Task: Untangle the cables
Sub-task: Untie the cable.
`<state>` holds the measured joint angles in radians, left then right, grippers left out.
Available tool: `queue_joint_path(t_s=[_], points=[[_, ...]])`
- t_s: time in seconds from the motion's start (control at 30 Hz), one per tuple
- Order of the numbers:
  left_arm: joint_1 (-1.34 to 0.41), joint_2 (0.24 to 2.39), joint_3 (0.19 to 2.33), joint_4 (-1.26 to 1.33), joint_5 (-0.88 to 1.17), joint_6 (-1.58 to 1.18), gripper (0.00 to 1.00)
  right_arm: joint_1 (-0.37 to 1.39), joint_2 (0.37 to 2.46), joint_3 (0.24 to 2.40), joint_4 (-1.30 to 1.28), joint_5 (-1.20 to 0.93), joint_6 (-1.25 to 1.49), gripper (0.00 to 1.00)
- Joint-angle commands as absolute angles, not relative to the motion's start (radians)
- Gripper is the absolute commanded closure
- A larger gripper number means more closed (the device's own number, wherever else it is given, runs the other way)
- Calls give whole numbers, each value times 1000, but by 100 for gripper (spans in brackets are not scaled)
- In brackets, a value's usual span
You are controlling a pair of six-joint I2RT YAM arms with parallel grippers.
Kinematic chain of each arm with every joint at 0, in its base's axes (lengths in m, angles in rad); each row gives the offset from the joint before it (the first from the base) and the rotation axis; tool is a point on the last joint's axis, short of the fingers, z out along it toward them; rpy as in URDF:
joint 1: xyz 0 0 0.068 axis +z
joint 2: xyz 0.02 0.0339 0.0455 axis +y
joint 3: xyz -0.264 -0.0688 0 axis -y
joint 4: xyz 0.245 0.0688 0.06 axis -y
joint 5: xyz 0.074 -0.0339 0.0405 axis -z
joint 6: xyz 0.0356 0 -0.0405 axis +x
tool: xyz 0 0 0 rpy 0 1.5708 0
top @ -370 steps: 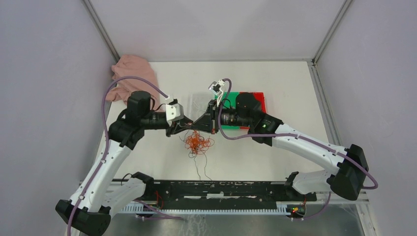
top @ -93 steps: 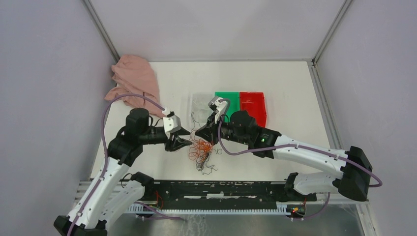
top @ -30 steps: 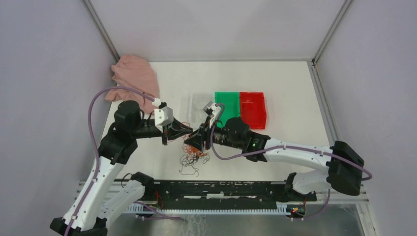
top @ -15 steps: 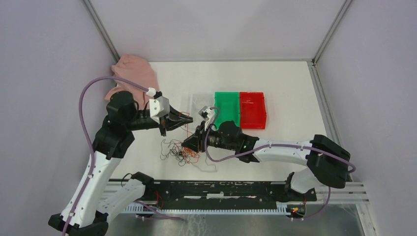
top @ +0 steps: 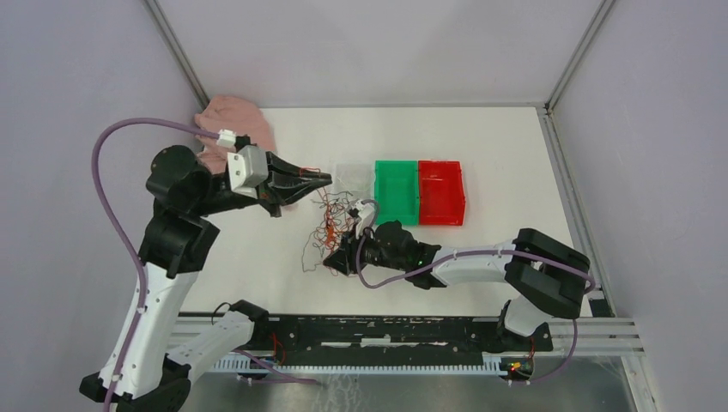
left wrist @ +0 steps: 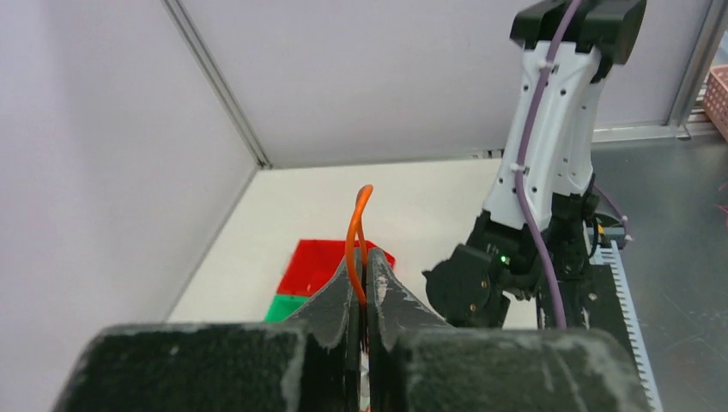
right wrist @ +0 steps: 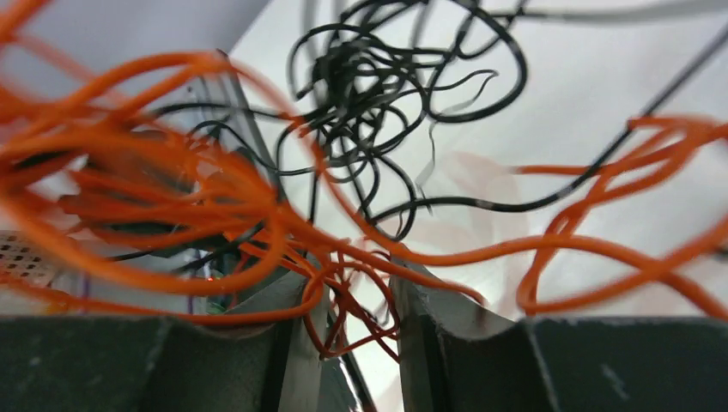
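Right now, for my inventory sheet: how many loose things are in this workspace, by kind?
Bins: 3 (clear bin, green bin, red bin)
Cloth: 1
Wire tangle: 1
Total: 5

The left arm (top: 156, 292) and right arm (top: 472, 262) share white link shells and black joint housings; a thick purple cable (top: 104, 197) runs along each. The left gripper (top: 326, 178) and right gripper (top: 331, 265) have black tapering fingers (left wrist: 391, 292).

Overhead view covers table (top: 498, 154); wrist views close on cables (top: 329, 230)
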<state>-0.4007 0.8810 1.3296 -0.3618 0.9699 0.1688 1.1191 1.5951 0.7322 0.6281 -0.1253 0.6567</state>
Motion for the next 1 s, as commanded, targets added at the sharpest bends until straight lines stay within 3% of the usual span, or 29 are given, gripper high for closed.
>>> queue_joint_path(t_s=[0.0,0.53,0.7,0.8,0.97], points=[[-400,880,1447,-201,953,90,97,1124,1603,691,615,-79,636,62],[-399,864,1587,-20,682,361,97,1123,1581,543,639,4,646,67],[-400,898,1640,26,666,433,97,1123,1491,550,524,37,605,60],[-399,913,1645,138,604,469,97,1123,1428,548,477,56,579,43],[-399,964,1695,161,545,541,97,1124,1278,556,393,86,526,31]])
